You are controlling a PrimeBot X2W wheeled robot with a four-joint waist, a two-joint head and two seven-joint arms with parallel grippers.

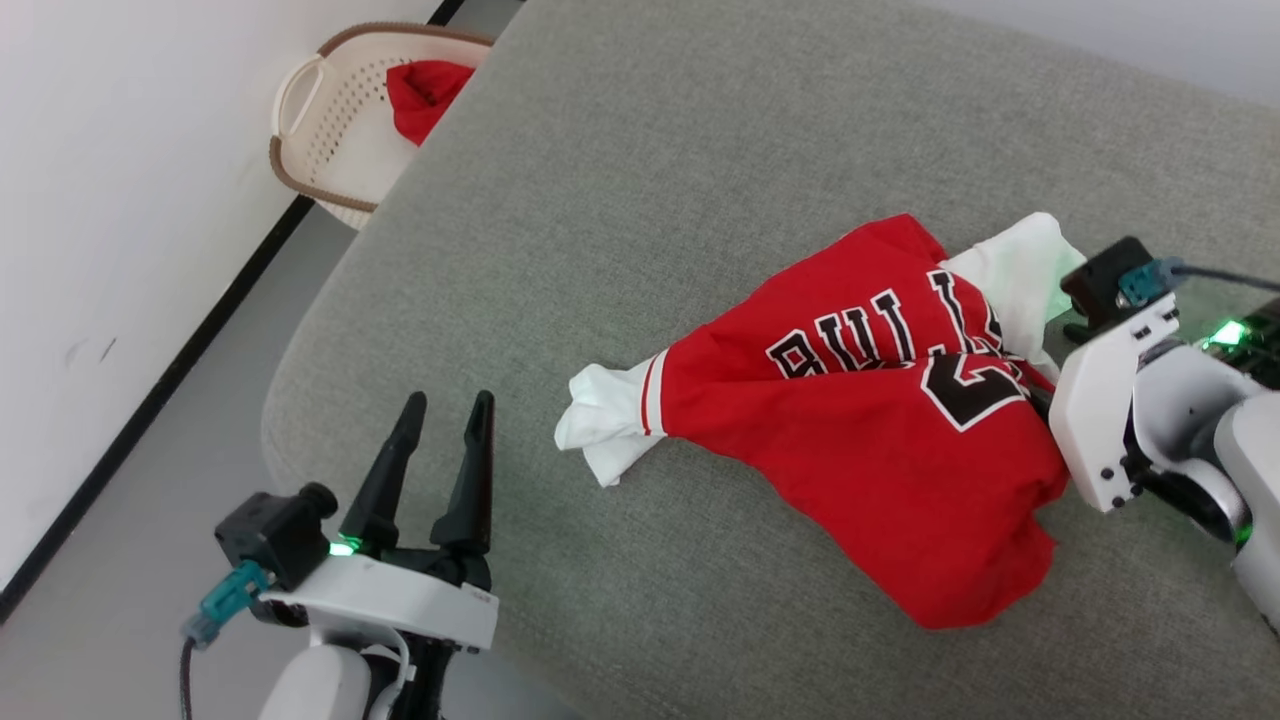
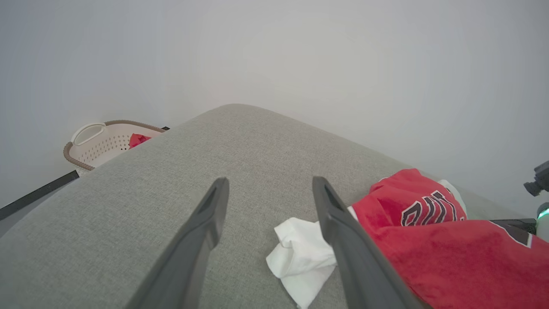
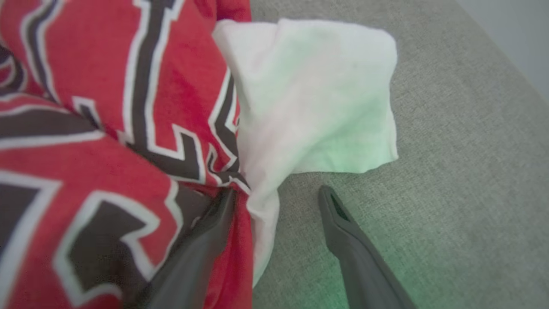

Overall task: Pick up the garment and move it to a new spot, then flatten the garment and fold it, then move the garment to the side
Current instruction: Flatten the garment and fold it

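In the head view you have the garment (image 1: 870, 430) lying crumpled on the grey cushion (image 1: 620, 200), toward its right side, black lettering up, with one white sleeve (image 1: 605, 420) bunched at its left end and the other at its far right. Your left gripper (image 1: 450, 405) hangs over the cushion's near-left edge, jaws spread and holding nothing, well apart from the shirt. Your right gripper (image 1: 1042, 402) sits against the garment's right edge, its fingers hidden there. Off the cushion's far-left corner a cream perforated basket (image 1: 300, 110) stands on the floor by the wall; it holds one small red cloth (image 1: 425, 95).

From the left wrist you look between the parted jaws at bare cushion. The white sleeve (image 2: 300, 257) shows just inside the right-hand finger, and the red body (image 2: 450, 249) spreads beyond it. The basket (image 2: 85, 146) shows far left with the red cloth (image 2: 138, 139) inside.

From the right wrist the jaws stand open – one fingertip (image 3: 223, 201) touches the fold where red fabric (image 3: 107, 128) meets the white sleeve (image 3: 313, 94), the other lies over bare cushion. A strip of sleeve runs down between them, ungripped.
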